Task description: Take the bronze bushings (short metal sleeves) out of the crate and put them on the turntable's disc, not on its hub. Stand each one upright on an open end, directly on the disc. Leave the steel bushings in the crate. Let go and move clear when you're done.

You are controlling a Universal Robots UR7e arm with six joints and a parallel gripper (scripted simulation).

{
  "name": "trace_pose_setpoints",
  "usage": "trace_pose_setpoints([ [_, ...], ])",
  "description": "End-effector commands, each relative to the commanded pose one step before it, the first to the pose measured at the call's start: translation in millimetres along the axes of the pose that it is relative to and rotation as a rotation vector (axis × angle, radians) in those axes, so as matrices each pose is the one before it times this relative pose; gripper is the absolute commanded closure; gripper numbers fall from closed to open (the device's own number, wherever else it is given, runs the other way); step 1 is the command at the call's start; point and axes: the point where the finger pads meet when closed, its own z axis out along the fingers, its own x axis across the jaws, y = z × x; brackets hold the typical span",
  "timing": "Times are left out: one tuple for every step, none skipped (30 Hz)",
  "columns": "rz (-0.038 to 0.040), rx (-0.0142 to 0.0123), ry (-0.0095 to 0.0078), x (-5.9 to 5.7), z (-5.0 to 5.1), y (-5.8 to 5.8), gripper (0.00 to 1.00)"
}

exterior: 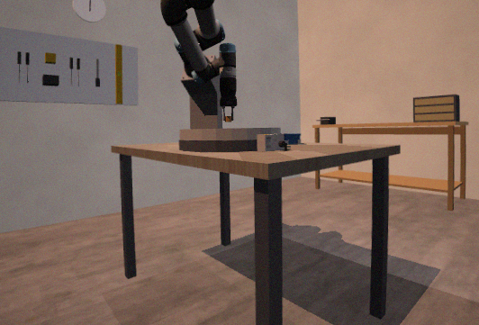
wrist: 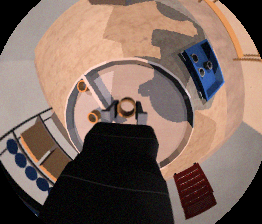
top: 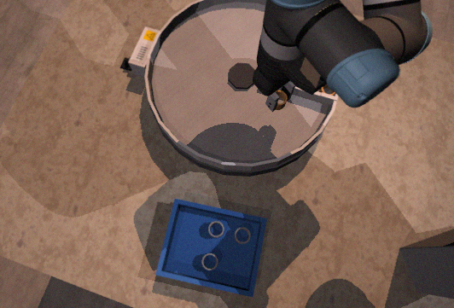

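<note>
My gripper (top: 281, 98) (exterior: 229, 117) (wrist: 127, 106) is shut on a bronze bushing (top: 283, 98) (exterior: 229, 119) (wrist: 125, 115), its open end facing up. It holds the bushing above the turntable's disc (top: 192, 72) (wrist: 131, 75), beside the dark hub (top: 241, 77). Two more bronze bushings stand on the disc in the wrist view, one near the rim (wrist: 79, 89) and one left of the fingers (wrist: 89, 119). Three steel bushings (top: 216, 236) (top: 242, 242) (top: 210, 269) stand in the blue crate (top: 205, 284) (exterior: 293, 139) (wrist: 218, 80). The arm hides part of the disc in the top view.
A raised wall (top: 210, 165) surrounds the disc. A straight guide bar (top: 311, 101) (wrist: 97, 91) reaches inward from that wall, near the gripper. A control box (top: 142, 47) (exterior: 269, 142) sits outside the turntable. A dark box (top: 431, 270) stands at lower right in the top view.
</note>
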Motion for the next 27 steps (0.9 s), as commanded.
trace_pose_setpoints([
  [-0.00086,0.00177,0.00005,-0.58,-0.56,-0.83,1.00],
  [0.00000,0.00000,0.00000,0.00,0.00,0.00,1.00],
  [0.00000,0.00000,0.00000,0.00,0.00,0.00,1.00],
  [0.00000,0.00000,0.00000,0.00,0.00,0.00,1.00],
  [0.00000,0.00000,0.00000,0.00,0.00,0.00,1.00],
  [0.00000,0.00000,0.00000,0.00,0.00,0.00,1.00],
  [0.00000,0.00000,0.00000,0.00,0.00,0.00,1.00],
  [0.00000,0.00000,0.00000,0.00,0.00,0.00,1.00],
  [0.00000,0.00000,0.00000,0.00,0.00,0.00,1.00],
  [0.00000,0.00000,0.00000,0.00,0.00,0.00,1.00],
  [0.00011,0.00004,-0.00016,-0.02,0.52,0.03,1.00],
  [0.00070,-0.00072,-0.00047,0.05,2.66,0.55,1.00],
  [0.00059,-0.00148,-0.00010,0.09,3.58,0.75,1.00],
  [-0.00001,-0.00001,-0.00001,0.01,4.70,-0.02,1.00],
  [-0.00002,-0.00001,-0.00001,0.01,5.28,-0.03,1.00],
  [-0.00001,-0.00001,-0.00001,0.01,4.86,-0.02,1.00],
  [-0.00001,-0.00001,-0.00001,0.00,3.52,-0.02,1.00],
  [-0.00001,-0.00001,0.00000,0.00,1.72,-0.01,1.00],
  [0.00000,0.00000,0.00000,0.00,0.31,0.00,1.00],
  [0.00000,0.00000,0.00000,0.00,0.00,0.00,1.00],
  [0.00000,0.00000,0.00000,0.00,0.00,0.00,1.00],
  [0.00000,0.00000,0.00000,0.00,0.00,0.00,1.00],
  [0.00000,0.00000,0.00000,0.00,0.00,0.00,1.00],
  [-0.00024,-0.00015,0.00038,0.21,-0.10,0.01,1.00],
  [-0.00026,-0.00086,0.00079,0.38,-0.33,0.30,1.00],
  [-0.00004,-0.00022,0.00039,0.04,-0.49,0.01,1.00],
  [-0.00001,0.00024,-0.00004,-0.08,-0.24,-0.15,1.00],
])
